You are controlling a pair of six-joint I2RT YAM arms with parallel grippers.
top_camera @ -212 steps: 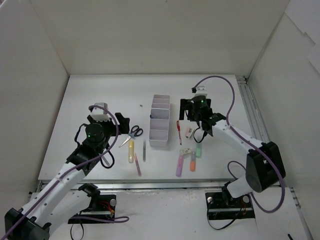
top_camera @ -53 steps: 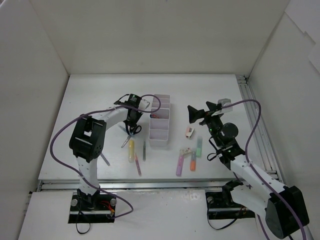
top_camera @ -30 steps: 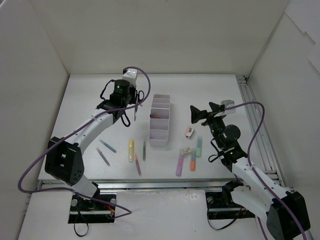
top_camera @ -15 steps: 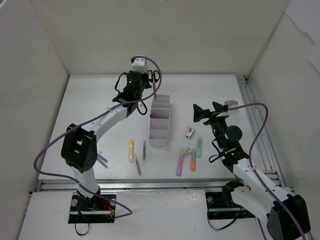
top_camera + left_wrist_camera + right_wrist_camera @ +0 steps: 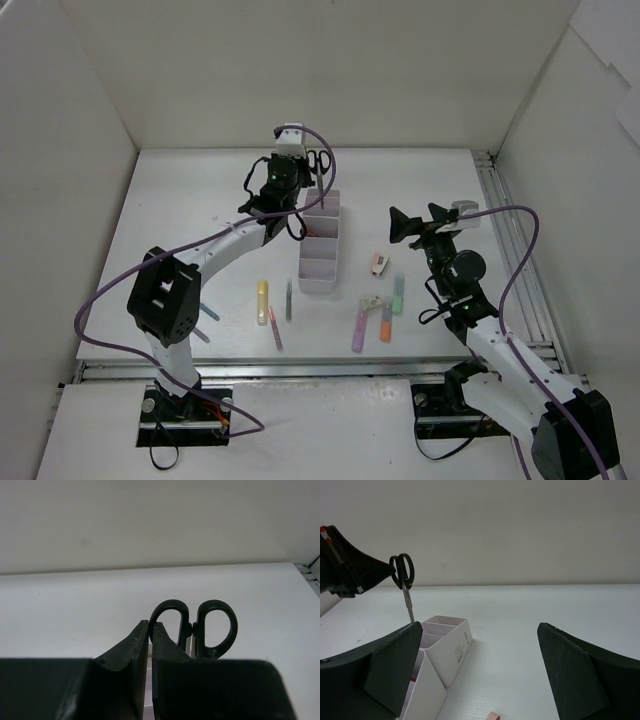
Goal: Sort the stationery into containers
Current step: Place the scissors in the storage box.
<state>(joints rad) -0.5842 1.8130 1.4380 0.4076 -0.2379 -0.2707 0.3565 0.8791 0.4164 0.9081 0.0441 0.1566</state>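
Two arms show from above. The left gripper (image 5: pixel 303 178) is clamped on the black-handled scissors (image 5: pixel 319 163) and holds them blades-down over the 12 o'clock end of the white organiser tray (image 5: pixel 304 258). The right gripper (image 5: pixel 421 216), jaws spread and empty, sits at the tray's 3 o'clock. In the left wrist view, the fingers are pressed together, with the scissor loops at their 1 o'clock. In the right wrist view, the scissors hang at 10 o'clock, above the tray's far compartment.

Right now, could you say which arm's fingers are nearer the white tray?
Left. The left fingers hold the scissors over the tray, at its far end; the right fingers stand open off to its right.
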